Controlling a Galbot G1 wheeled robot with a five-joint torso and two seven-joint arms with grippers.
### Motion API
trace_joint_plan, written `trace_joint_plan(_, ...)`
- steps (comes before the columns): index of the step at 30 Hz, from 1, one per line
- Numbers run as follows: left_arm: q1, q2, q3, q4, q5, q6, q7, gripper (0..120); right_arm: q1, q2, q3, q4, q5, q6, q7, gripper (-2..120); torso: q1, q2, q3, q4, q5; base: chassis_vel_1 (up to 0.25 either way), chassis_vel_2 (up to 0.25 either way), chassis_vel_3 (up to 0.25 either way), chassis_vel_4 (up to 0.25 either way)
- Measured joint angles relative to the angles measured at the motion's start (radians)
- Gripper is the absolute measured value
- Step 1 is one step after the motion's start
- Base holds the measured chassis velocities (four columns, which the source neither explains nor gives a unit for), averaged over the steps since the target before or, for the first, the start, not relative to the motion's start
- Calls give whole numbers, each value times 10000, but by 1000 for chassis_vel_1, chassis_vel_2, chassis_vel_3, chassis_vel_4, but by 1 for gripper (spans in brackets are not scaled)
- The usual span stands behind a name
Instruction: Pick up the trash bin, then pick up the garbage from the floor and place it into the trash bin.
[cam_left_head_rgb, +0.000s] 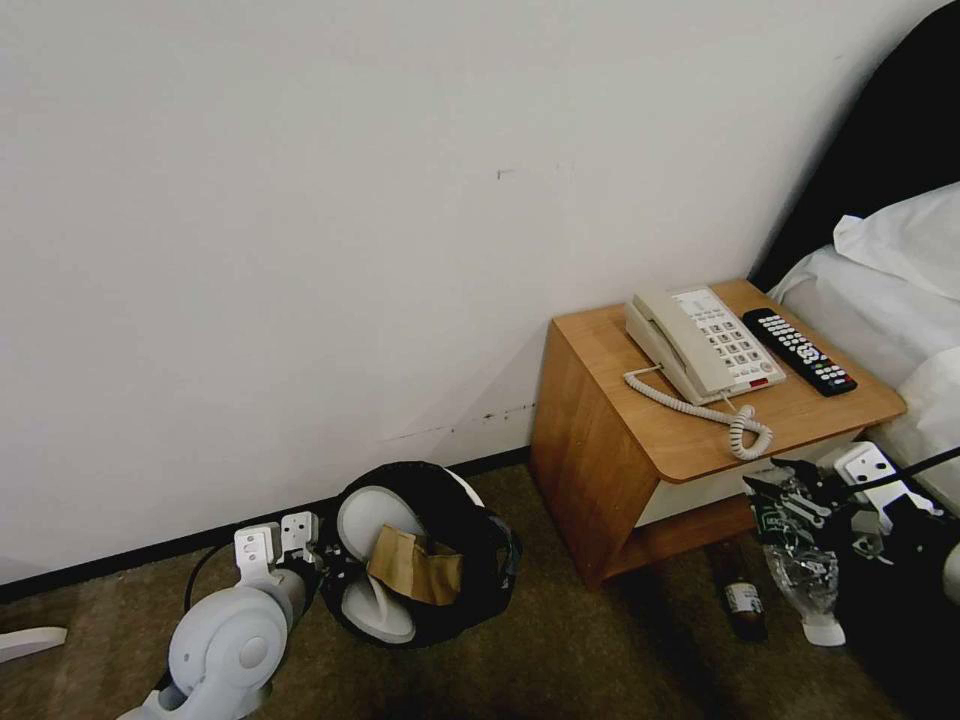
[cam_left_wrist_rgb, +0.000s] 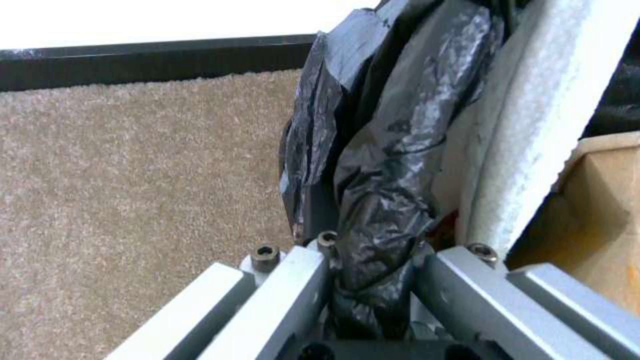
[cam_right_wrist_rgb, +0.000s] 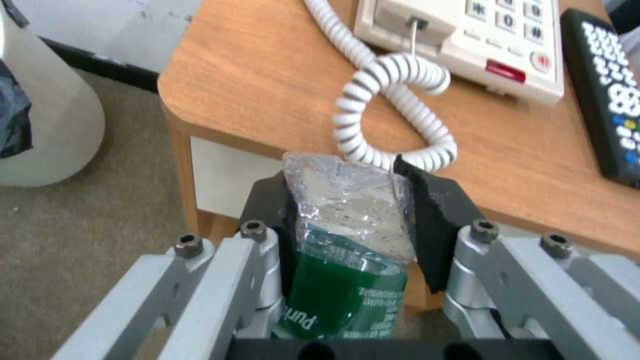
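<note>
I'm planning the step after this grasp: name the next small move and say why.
Probably carry the crushed plastic bottle, clamped in the right gripper by the nightstand, across to the trash bin, which the left gripper holds by its bag-lined rim.

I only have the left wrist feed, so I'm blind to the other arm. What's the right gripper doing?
Observer: The right gripper is shut on a crushed clear plastic bottle.
Operator: Where is it?
Observer: In front of the nightstand, to the right of the trash bin.
Operator: Any garbage on the floor?
Observer: A brown bottle sits on the carpet by the nightstand.
</note>
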Motion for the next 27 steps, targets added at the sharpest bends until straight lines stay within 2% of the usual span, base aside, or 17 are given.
trace_joint_plan(11, -14, -2, -6, 56, 71, -9, 58, 0, -210, -627, 948, -1, 502, -50, -191, 33, 0, 0, 0, 1, 0, 0, 0, 0, 0)
trace_joint_plan(27, -23, -9, 32, 61, 109, -12, 30, 0, -187, -1071, 1870, 0, 894, -33, -644, 33, 0, 0, 0, 1, 0, 0, 0, 0, 0)
